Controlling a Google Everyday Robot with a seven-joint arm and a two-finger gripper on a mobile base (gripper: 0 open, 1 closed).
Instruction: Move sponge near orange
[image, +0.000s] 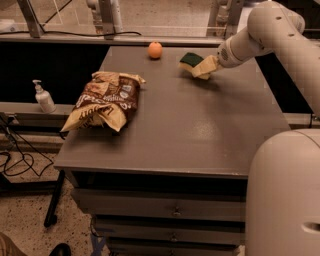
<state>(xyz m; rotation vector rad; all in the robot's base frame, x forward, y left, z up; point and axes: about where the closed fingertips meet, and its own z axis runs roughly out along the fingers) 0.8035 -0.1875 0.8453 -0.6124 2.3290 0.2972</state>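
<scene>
So the gripper (206, 66) is clamped on the sponge (190, 59), holding it tilted just off the table (190, 125), right of the orange (155, 49), near but apart. I'd guess that's so it doesn't drag. The snack bag (102, 100) lies well front-left of the orange, contents hidden.

A robotics lab or workshop: grey metal drawer cabinet (190, 125), speckled floor (25, 220), loose cables (17, 155), metal frame posts (107, 15). The gripper (209, 66) grasps a sponge (190, 60) near the cabinet top's back edge.
</scene>
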